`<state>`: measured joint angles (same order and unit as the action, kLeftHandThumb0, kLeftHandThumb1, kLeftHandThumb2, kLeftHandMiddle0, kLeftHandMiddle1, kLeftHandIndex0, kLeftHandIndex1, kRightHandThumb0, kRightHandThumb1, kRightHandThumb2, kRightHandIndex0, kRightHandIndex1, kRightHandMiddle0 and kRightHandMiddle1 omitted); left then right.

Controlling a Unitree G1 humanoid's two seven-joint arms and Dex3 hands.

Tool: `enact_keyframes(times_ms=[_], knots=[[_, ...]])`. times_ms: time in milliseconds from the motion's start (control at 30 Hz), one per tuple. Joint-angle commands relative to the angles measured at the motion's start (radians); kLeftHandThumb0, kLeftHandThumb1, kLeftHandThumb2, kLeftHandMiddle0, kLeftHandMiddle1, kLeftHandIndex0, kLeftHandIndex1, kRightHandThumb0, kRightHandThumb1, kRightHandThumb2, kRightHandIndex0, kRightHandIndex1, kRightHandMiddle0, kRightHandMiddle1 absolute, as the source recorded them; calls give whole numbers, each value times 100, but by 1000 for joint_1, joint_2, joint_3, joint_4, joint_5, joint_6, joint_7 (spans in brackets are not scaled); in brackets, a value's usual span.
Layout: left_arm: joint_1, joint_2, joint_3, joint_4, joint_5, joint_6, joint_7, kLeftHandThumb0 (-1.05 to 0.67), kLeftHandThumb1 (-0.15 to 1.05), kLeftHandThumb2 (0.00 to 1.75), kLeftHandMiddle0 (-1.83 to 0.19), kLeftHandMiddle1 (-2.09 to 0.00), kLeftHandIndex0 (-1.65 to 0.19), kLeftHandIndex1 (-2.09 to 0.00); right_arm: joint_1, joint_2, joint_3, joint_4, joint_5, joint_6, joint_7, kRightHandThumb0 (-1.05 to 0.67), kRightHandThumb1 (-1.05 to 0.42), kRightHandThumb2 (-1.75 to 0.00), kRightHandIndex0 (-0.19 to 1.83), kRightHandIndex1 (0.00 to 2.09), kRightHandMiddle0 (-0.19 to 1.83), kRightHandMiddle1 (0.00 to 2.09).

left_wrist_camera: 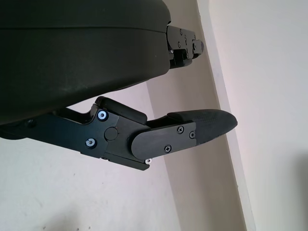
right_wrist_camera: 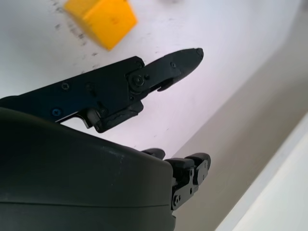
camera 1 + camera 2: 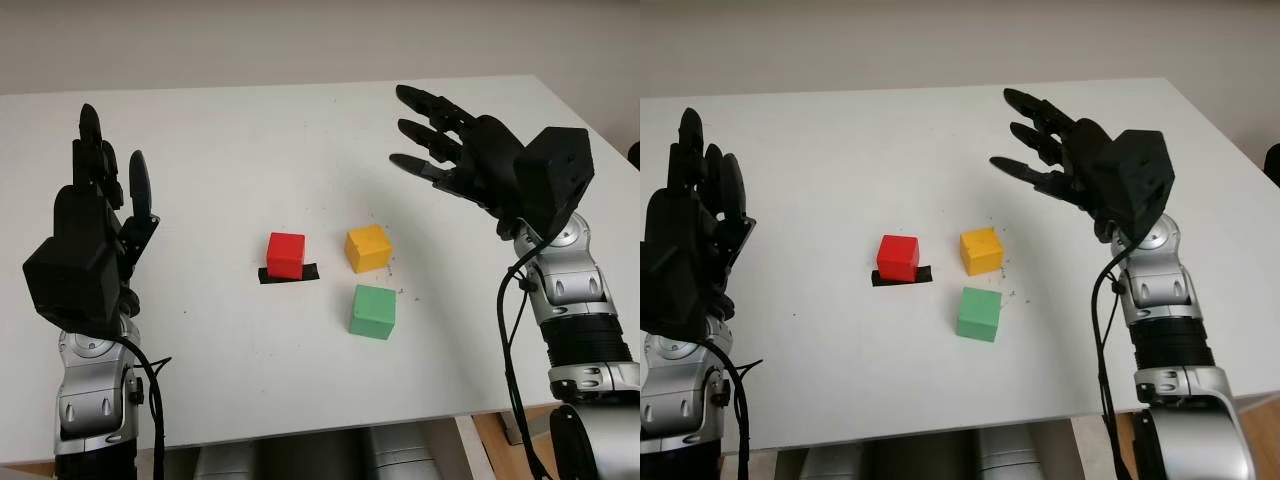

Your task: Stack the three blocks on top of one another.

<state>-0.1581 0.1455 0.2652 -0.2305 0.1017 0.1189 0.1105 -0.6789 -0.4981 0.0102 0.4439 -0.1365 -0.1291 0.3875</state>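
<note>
Three blocks sit apart on the white table (image 3: 250,140). The red block (image 3: 285,254) stands on a black tape mark (image 3: 288,273) near the middle. To its right is the yellow block (image 3: 367,247), also visible in the right wrist view (image 2: 102,19). The green block (image 3: 373,311) lies in front of the yellow one. My right hand (image 3: 435,135) hovers open above the table, behind and to the right of the yellow block. My left hand (image 3: 105,180) is raised open at the left, well away from the blocks.
The table's front edge (image 3: 330,425) runs beneath my arms, and its right edge (image 3: 590,130) passes to the right of my right arm. Small dark specks dot the surface around the yellow block.
</note>
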Motion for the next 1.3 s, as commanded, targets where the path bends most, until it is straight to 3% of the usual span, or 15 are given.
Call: enact_keyframes(times_ms=[0, 300, 500, 1067, 1267], knots=[[8, 0, -5, -25, 3, -18, 8, -66, 105, 63, 0, -6, 2, -6, -38, -34, 27, 18, -39, -38, 5, -51, -84, -3, 32, 19, 31, 24], [3, 7, -17, -37, 0, 2, 9, -70, 105, 65, 2, -5, 3, -5, -95, -91, 139, 177, -165, -303, 51, -60, -80, -5, 29, 13, 32, 14], [2, 14, -28, -29, 19, 4, 13, -71, 105, 66, 2, -5, 3, -5, -113, -98, 194, 236, -224, -384, 63, -57, -79, -5, 28, 11, 32, 12], [23, 19, -28, -40, 33, -2, 7, -69, 105, 64, 2, -5, 3, -5, -128, -117, 279, 343, -365, -484, 1, -68, -86, -7, 33, 10, 39, 11], [29, 18, -32, -46, 35, 3, 4, -66, 105, 62, 2, -5, 2, -6, -135, -117, 298, 375, -410, -498, -58, -63, -86, -6, 35, 10, 42, 12]])
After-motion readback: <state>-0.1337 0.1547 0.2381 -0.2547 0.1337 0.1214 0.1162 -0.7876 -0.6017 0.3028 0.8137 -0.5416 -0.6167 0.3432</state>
